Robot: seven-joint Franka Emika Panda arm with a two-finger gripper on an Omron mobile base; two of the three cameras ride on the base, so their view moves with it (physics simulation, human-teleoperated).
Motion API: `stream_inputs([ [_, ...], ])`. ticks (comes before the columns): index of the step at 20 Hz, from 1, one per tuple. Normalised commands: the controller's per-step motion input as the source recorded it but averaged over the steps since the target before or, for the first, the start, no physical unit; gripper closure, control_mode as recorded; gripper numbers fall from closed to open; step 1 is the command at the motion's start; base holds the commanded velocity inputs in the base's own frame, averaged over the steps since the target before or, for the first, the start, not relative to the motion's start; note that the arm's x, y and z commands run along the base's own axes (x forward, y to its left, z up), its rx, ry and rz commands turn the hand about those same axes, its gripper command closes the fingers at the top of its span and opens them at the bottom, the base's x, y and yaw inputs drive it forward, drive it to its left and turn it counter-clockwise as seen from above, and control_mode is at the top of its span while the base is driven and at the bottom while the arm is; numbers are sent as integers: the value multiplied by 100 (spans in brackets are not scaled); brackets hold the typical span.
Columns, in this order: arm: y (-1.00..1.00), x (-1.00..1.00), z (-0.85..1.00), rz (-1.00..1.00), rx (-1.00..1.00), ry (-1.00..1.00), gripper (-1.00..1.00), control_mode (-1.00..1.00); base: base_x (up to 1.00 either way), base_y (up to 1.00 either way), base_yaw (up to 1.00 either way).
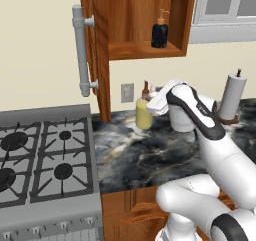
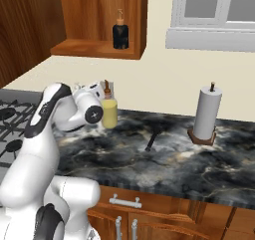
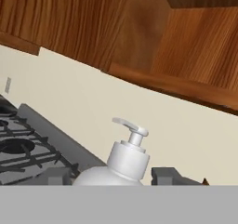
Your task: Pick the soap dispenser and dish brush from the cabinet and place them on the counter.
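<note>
We hold a white pump bottle [image 3: 125,165] between our gripper's [image 3: 111,176] fingertips, above the counter [image 1: 150,155].

Paper towel roll [image 2: 206,113] upright on stand; stove [image 1: 42,155]; window [image 2: 214,7]

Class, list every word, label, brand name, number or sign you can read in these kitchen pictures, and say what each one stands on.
None: no readable text shows in any view.
The black soap dispenser in the cabinet: plain, no label.
The yellow bottle on the counter: plain, no label.
The white pump bottle seen from the hand: unmarked.
The paper towel roll: blank.
The stove knobs: too small to tell any marks.
</note>
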Motion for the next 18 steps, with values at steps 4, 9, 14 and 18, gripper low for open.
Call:
stream_inputs([
  [4, 0, 10, -35, 0, 0, 0, 100, -100, 0, 0, 0],
  [9, -2, 1, -53, 0, -3, 0, 100, -100, 0, 0, 0],
  [14, -3, 0, -28, 0, -1, 0, 100, -100, 0, 0, 0],
  [18, -4, 0, -24, 0, -1, 1, 100, -100, 0, 0, 0],
])
